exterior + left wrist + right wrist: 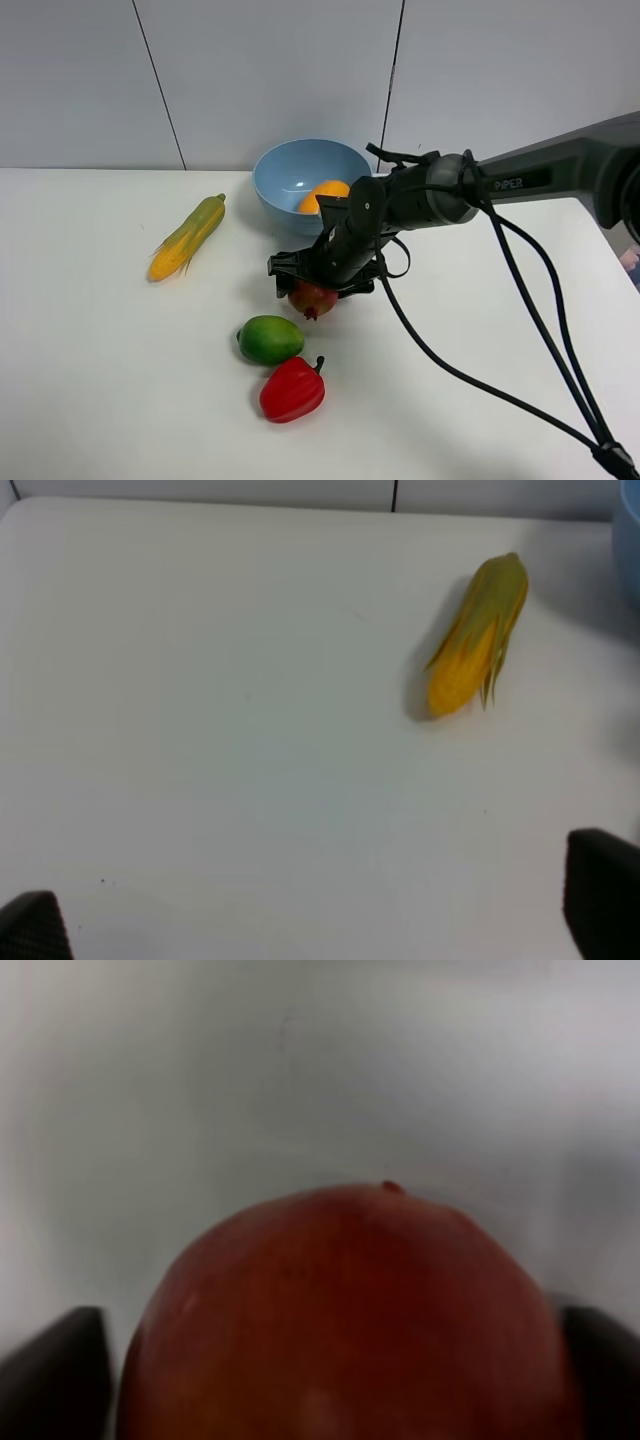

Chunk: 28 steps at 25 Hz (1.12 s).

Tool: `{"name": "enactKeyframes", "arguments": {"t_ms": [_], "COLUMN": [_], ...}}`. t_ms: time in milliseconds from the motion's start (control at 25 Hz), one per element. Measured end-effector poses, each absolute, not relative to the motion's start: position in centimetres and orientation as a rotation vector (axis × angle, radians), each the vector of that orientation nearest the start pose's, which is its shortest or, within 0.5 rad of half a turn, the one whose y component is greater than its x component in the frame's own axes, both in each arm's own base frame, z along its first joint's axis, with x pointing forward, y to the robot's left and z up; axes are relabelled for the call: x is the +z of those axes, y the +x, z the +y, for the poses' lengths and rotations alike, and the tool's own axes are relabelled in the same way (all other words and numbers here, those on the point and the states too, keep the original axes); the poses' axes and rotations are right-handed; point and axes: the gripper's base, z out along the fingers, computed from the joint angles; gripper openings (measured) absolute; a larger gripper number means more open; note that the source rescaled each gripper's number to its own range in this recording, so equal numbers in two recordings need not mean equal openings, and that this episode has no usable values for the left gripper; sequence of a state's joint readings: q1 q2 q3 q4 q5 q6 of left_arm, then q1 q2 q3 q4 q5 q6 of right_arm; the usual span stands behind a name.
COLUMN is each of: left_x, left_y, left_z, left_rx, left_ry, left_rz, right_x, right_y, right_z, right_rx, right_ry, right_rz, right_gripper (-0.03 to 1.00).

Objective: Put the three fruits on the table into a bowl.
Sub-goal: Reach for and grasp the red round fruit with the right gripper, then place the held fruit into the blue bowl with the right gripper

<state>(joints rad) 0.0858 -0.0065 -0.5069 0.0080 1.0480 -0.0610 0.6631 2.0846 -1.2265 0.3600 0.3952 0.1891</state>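
The orange-yellow mango lies inside the light-blue bowl at the back of the white table. My right gripper reaches across to the middle and is down over the red pomegranate, just in front of the bowl. In the right wrist view the pomegranate fills the space between the dark fingers, which touch both its sides. The green lime-like fruit lies on the table just in front of it. My left gripper is open and empty above bare table.
A red bell pepper lies right in front of the green fruit. A corn cob lies left of the bowl, and it also shows in the left wrist view. Black cables trail from the right arm to the front right.
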Motion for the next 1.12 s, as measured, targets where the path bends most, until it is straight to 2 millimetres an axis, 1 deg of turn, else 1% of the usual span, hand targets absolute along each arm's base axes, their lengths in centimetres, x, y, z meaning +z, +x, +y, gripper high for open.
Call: {"name": "enactKeyframes", "arguments": {"t_ms": [40, 200, 280, 400, 520, 560, 600, 640, 760, 840, 920, 1040, 1120], "left_x": [28.0, 28.0, 28.0, 28.0, 28.0, 28.0, 28.0, 28.0, 28.0, 28.0, 28.0, 28.0, 28.0], "left_y": [-0.6, -0.6, -0.6, -0.6, -0.6, -0.6, -0.6, -0.6, -0.6, -0.6, -0.6, -0.6, -0.6], "left_z": [0.0, 0.0, 0.0, 0.0, 0.0, 0.0, 0.0, 0.0, 0.0, 0.0, 0.0, 0.0, 0.0], "left_rx": [0.025, 0.025, 0.025, 0.025, 0.025, 0.025, 0.025, 0.025, 0.025, 0.025, 0.025, 0.025, 0.025], "left_ry": [-0.148, -0.148, -0.148, -0.148, -0.148, -0.148, -0.148, -0.148, -0.148, -0.148, -0.148, -0.148, -0.148], "left_rz": [2.013, 2.013, 2.013, 2.013, 2.013, 2.013, 2.013, 2.013, 2.013, 2.013, 2.013, 2.013, 2.013], "right_x": [10.9, 11.0, 11.7, 14.8, 19.3, 21.1, 21.1, 22.4, 24.7, 25.1, 24.8, 22.8, 21.3], "right_y": [31.1, 31.1, 30.9, 31.3, 31.7, 32.1, 32.1, 32.6, 34.4, 36.3, 37.9, 39.9, 40.7], "right_z": [25.9, 25.9, 25.9, 26.3, 26.9, 27.2, 27.2, 27.2, 26.4, 25.1, 24.1, 22.7, 22.5], "right_rx": [0.505, 0.506, 0.514, 0.574, 0.647, 0.667, 0.667, 0.676, 0.647, 0.59, 0.536, 0.469, 0.44], "right_ry": [-0.232, -0.231, -0.238, -0.238, -0.275, -0.301, -0.301, -0.316, -0.351, -0.362, -0.378, -0.373, -0.386], "right_rz": [2.811, 2.818, 2.823, 2.743, 2.595, 2.532, 2.532, 2.484, 2.383, 2.342, 2.315, 2.3, 2.302], "right_gripper": [0.32, 0.31, 0.31, 0.31, 0.31, 0.31, 0.31, 0.31, 0.31, 0.31, 0.31, 0.31, 0.31]}}
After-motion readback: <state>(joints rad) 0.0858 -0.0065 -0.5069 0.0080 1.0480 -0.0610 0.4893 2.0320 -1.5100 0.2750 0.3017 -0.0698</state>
